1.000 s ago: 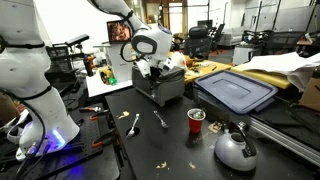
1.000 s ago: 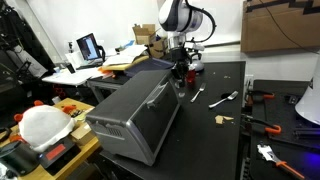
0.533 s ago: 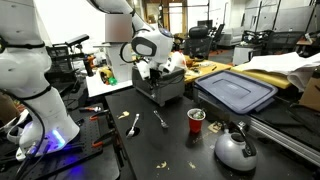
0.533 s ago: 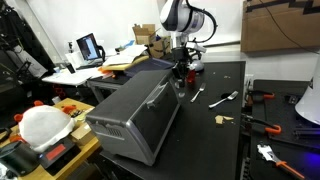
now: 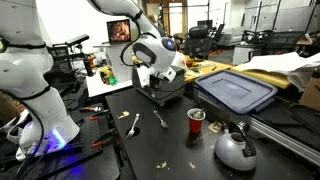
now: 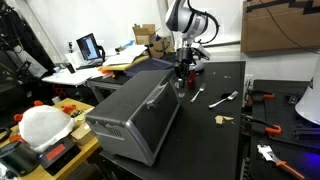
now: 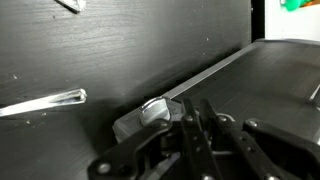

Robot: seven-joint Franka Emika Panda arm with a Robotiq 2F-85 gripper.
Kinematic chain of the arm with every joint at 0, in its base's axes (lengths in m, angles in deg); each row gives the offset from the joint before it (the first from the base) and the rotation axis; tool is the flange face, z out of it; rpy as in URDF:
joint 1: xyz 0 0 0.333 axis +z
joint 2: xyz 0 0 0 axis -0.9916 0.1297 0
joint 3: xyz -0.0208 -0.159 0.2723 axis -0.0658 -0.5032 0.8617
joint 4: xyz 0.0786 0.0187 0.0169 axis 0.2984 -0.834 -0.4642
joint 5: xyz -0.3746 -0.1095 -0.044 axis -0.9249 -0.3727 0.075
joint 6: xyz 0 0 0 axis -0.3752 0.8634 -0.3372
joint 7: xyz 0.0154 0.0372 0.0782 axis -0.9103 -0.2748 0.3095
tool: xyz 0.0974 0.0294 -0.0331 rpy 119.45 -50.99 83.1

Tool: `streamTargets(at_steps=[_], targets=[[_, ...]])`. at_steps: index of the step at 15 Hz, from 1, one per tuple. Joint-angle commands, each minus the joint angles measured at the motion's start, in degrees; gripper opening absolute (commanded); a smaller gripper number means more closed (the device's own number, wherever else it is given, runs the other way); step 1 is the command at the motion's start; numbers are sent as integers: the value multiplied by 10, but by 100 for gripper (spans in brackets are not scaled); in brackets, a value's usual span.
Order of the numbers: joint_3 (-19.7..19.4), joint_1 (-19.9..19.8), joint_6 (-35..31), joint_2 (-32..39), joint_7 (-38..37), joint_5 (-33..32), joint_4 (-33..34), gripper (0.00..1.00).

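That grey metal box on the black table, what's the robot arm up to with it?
A single robot arm has its gripper down at one end of the grey metal box, which sits on the black table. In the wrist view the fingers are pressed together right beside a small silver knob at the box's edge; whether they touch it is unclear. A spoon, a red cup and a kettle lie nearby, untouched.
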Motion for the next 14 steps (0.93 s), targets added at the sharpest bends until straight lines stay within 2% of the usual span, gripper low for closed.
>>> streamTargets(at_steps=[1, 13, 14], targets=[[2, 1, 27, 20, 35, 63, 19, 3], [-26, -19, 130, 66, 145, 218, 20, 3], [-29, -21, 143, 70, 157, 227, 21, 26]])
